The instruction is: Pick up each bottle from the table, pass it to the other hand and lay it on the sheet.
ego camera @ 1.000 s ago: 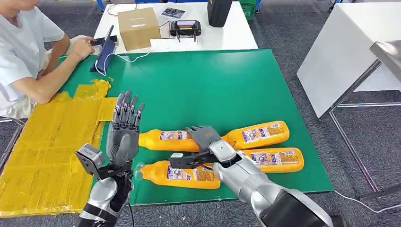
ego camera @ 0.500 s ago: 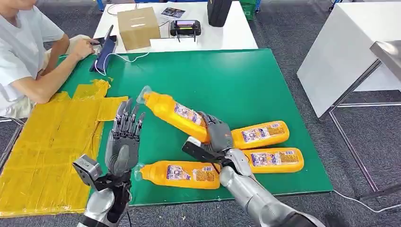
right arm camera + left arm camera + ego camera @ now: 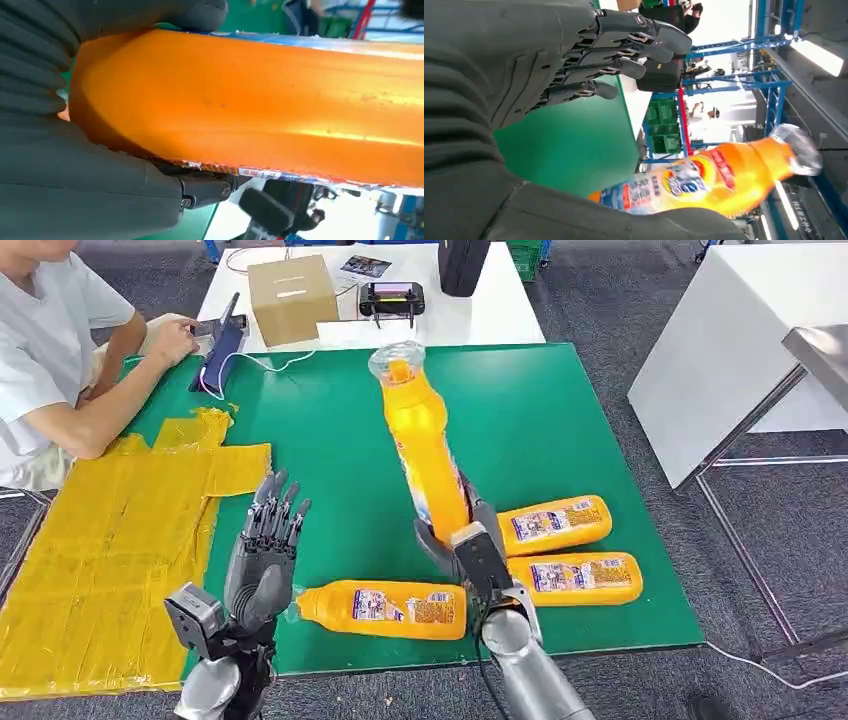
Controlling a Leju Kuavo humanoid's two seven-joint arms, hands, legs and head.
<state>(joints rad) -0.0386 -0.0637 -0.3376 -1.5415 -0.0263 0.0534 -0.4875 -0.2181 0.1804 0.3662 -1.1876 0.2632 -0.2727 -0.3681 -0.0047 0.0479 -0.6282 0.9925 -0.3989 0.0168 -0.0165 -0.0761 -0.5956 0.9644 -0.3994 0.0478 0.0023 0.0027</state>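
Note:
My right hand (image 3: 462, 535) grips an orange bottle (image 3: 422, 445) by its base and holds it nearly upright above the green table (image 3: 520, 420), clear cap at the top. The right wrist view shows its orange body (image 3: 260, 105) wrapped by my fingers (image 3: 35, 50). My left hand (image 3: 262, 550) stands open, fingers straight up, to the left of the raised bottle (image 3: 709, 175) and apart from it. Three more orange bottles lie on the table: one (image 3: 380, 608) near the front edge, two (image 3: 555, 523) (image 3: 575, 577) at the right. The yellow sheet (image 3: 110, 540) lies at the left.
A person (image 3: 60, 350) sits at the far left, one hand by a blue device (image 3: 220, 355) on the table's back corner. Behind the green table a white table (image 3: 480, 315) carries a cardboard box (image 3: 292, 298) and a controller (image 3: 392, 300). A white cabinet (image 3: 720, 360) stands right.
My right hand has lifted the bottle off the table and swung it from a leftward slant to nearly upright. My left hand has moved slightly nearer to me and stays open.

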